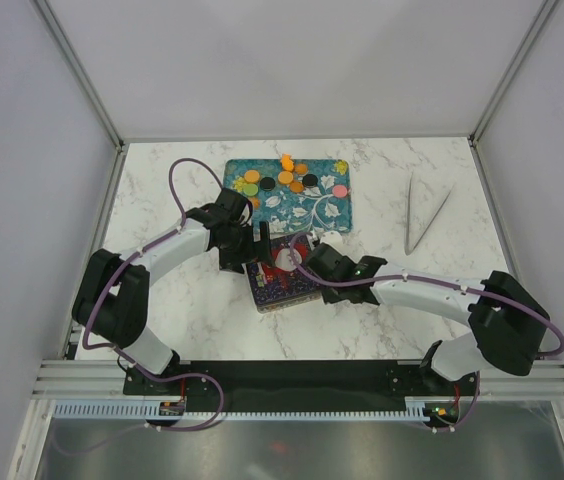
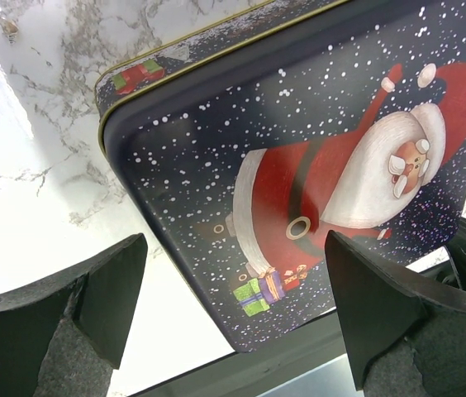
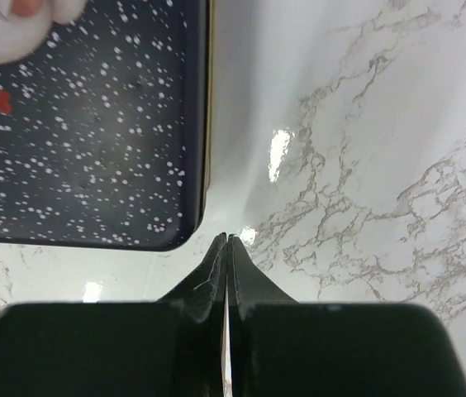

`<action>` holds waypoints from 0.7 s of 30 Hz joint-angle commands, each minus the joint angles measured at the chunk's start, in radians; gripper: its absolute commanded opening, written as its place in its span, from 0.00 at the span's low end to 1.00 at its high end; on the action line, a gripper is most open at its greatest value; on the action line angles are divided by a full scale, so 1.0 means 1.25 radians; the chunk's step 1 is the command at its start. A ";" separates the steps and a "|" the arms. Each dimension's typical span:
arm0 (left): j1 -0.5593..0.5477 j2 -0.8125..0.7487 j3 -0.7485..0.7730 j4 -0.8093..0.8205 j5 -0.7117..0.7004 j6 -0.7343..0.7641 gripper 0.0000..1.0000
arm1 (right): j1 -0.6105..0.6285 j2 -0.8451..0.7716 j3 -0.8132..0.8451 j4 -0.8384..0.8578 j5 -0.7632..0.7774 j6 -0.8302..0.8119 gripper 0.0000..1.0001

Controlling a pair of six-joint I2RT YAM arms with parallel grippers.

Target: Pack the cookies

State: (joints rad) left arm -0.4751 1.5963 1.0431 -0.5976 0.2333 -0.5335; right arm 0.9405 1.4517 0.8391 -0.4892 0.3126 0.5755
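Left gripper [image 2: 233, 306] hangs just above the Santa tin [image 1: 280, 275], its jaws wide apart and holding nothing, one finger to either side of the near-left corner of the lid. Right gripper [image 3: 228, 248] sits low at the tin's right edge with its fingers pressed together, empty, tips just off the lid's rounded corner; whether they touch it I cannot tell. The tin lies on the bench [image 1: 402, 190] between the two arms, lid on. Beyond it, on the far side, the cookies [image 1: 282, 178] lie loose on a patterned tray [image 1: 334, 205], a pair of tongs [image 1: 424, 215] well off to the right. With the cookies out and the lid on, the tin probably needs opening; to do that well, the open gripper should grip the lid rim squarely while the other steadies the base, lifting evenly so it does not skid.
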 commanded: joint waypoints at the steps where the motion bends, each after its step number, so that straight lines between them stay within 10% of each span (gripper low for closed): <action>1: 0.003 -0.007 0.036 -0.004 -0.016 0.032 0.96 | -0.001 -0.023 0.047 0.007 0.013 -0.004 0.00; 10: 0.014 -0.083 0.091 -0.030 -0.012 0.046 0.98 | -0.077 -0.106 0.081 -0.023 -0.027 -0.042 0.16; 21: 0.021 -0.258 0.117 -0.068 -0.042 0.062 0.99 | -0.173 -0.204 0.163 -0.031 -0.060 -0.069 0.93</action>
State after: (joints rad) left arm -0.4530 1.3453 1.1667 -0.6609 0.2070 -0.5064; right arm 0.7433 1.2442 0.9874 -0.5335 0.2432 0.5056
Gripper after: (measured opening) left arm 0.985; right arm 0.884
